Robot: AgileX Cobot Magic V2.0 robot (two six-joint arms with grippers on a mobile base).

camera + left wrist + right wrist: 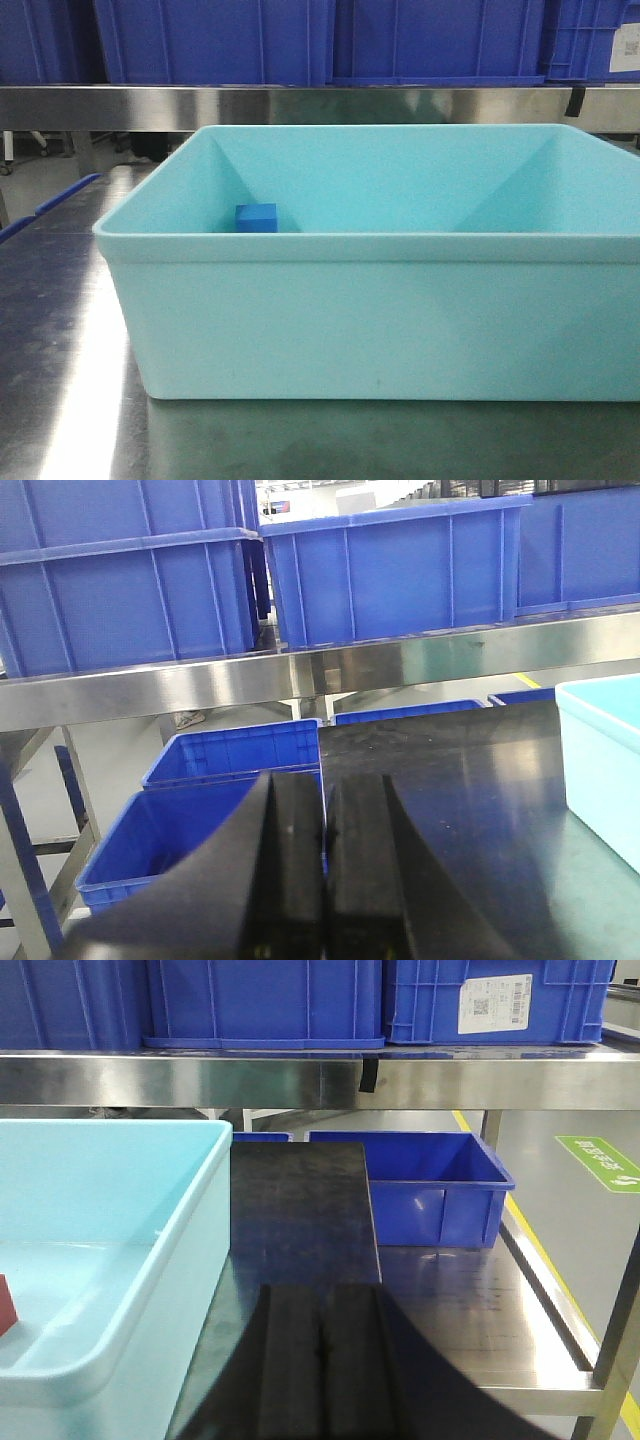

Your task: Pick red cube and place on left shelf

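The red cube (7,1303) shows only as a sliver at the left edge of the right wrist view, lying on the floor of the light teal bin (110,1260). In the front view the bin's (380,310) near wall hides it. My right gripper (320,1305) is shut and empty, low over the steel table to the right of the bin. My left gripper (325,790) is shut with nothing held, left of the bin (605,765). A steel shelf (250,685) carrying blue crates runs across above the table.
A blue cube (256,218) sits inside the bin at its far left. Blue crates (320,40) line the shelf (320,105) behind. More blue crates (215,780) stand low to the left of the table, and another blue crate (420,1185) stands to the right.
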